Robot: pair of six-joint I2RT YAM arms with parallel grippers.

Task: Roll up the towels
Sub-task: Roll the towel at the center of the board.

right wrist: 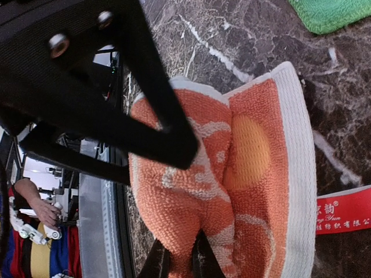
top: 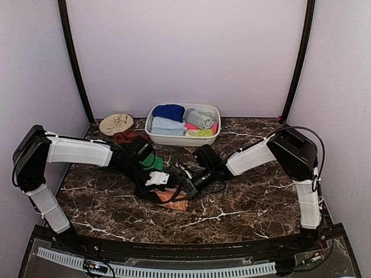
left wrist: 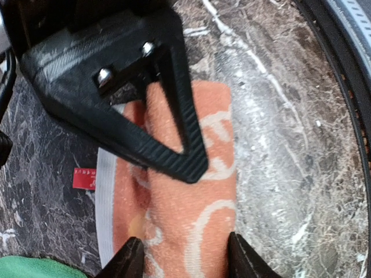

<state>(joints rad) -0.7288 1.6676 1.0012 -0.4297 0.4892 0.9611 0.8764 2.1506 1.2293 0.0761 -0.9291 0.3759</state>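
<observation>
Right gripper (right wrist: 178, 260) is pinched tight on a bump of the orange towel (right wrist: 232, 174), at one end of the fold. Left gripper (left wrist: 185, 263) has its fingers (left wrist: 130, 260) one on each side of the same towel — I cannot tell if it squeezes or only touches. The orange towel lies on the dark table (left wrist: 301, 145) in the middle, between the two arms. It is bunched into two soft humps and is not yet a neat roll.

What could go wrong? Both grippers crowd one small towel, so they could bump each other. If the right one pulls while the left one holds, the cloth could stretch flat and the roll come undone. If the pinch has only the top layer, the rest may slip out and flop. The green towel (right wrist: 324, 14) lies just beside — a wide move could drag it along. The rust-brown towel (top: 124, 137) sits further back, near the white basin (top: 152, 124).
</observation>
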